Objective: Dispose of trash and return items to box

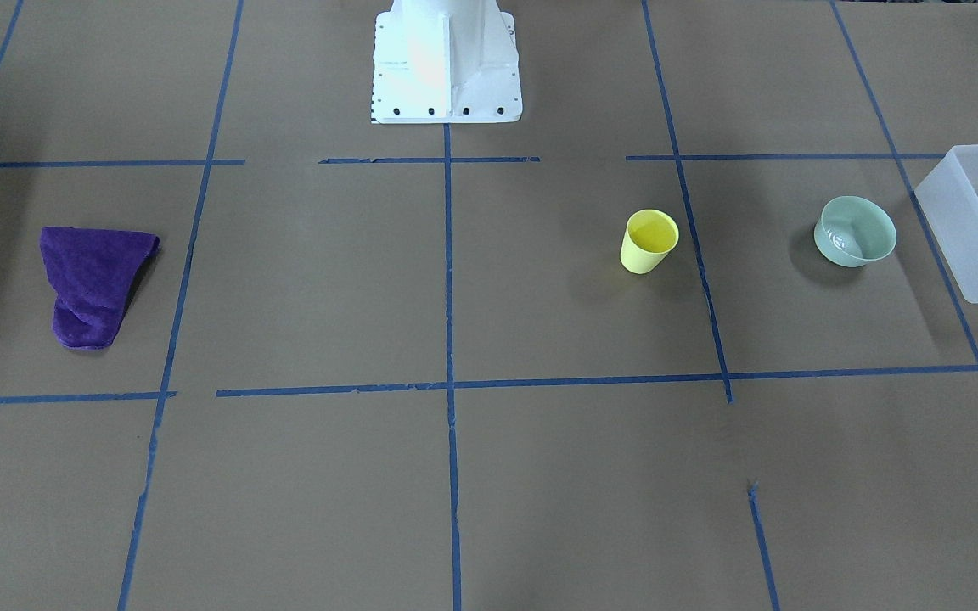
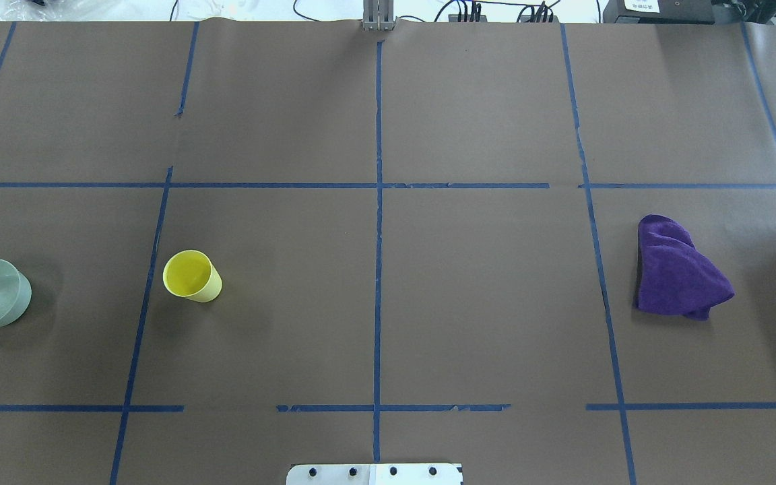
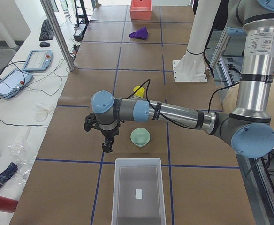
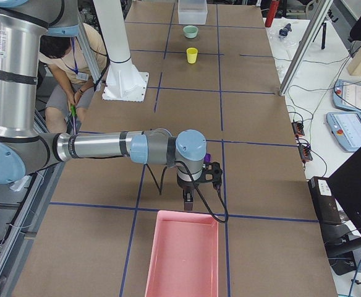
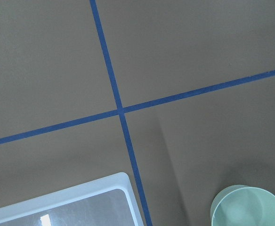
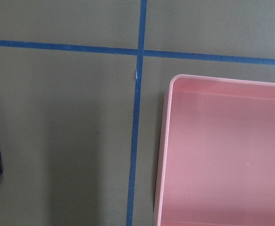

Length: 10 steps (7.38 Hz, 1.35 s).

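Pick-up had not begun: the small bright yellow tapered plastic cup [image 1: 649, 241] stood free right of centre, the frosted translucent white plastic bin [image 1: 960, 255] at the right edge; whether the left gripper [image 3: 107, 145] or right gripper [image 4: 188, 202] was open couldn't be told; next, probably grasping the cup

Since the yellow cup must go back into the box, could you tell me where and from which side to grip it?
Probably the rim: come straight down and pinch the wall of the yellow cup, one finger inside, one outside. It stands upright, mouth open, has no handle, and narrows toward its base, so a grip across the body might slip.
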Tool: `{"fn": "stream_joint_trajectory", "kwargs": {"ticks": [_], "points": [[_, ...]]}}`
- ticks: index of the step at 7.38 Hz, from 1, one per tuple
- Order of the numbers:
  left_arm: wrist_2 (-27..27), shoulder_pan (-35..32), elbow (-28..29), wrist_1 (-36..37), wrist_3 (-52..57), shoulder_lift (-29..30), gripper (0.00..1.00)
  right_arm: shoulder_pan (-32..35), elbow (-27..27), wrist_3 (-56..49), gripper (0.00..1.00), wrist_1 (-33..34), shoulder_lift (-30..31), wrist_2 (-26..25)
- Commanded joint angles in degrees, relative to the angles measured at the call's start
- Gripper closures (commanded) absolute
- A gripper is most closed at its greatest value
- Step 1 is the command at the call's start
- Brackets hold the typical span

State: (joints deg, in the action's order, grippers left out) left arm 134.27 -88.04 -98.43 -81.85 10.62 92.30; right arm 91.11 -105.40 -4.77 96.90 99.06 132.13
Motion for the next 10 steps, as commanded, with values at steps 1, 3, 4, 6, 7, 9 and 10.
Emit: {"fn": "stream_joint_trajectory", "kwargs": {"ticks": [1,3,4,6,7,9,10], "points": [[-0.2,-0.2,0.1,-0.2,0.4,-0.1,0.0,0.0,0.0,0.0,0.0,-0.7,0.0,0.3],[0.1,-0.2,-2.4,-0.2,0.2,0.4,0.0,-0.5,-0.4,0.0,0.0,-0.8,-0.1,0.6],[0.0,1.0,-4.8,-0.2,-0.1,0.8,0.0,-2.0,-0.4,0.2,0.0,-0.8,-0.3,0.4],[0.0,5.9,-5.3,-8.2,0.4,2.4,0.0,-3.3,-1.9,1.0,0.0,-0.8,-4.0,0.6],[-0.4,7.8,-5.0,-17.8,-0.1,3.1,0.0,-4.0,-2.1,1.1,0.0,-0.8,-6.6,0.4],[-0.6,8.3,-1.4,-37.7,-10.3,8.4,0.0,-4.1,-2.4,1.0,0.0,-0.8,-10.0,0.3],[-2.3,10.8,-2.2,-43.9,-29.8,8.9,0.0,-4.1,-2.4,1.0,0.0,-0.8,-10.9,0.4]]}}
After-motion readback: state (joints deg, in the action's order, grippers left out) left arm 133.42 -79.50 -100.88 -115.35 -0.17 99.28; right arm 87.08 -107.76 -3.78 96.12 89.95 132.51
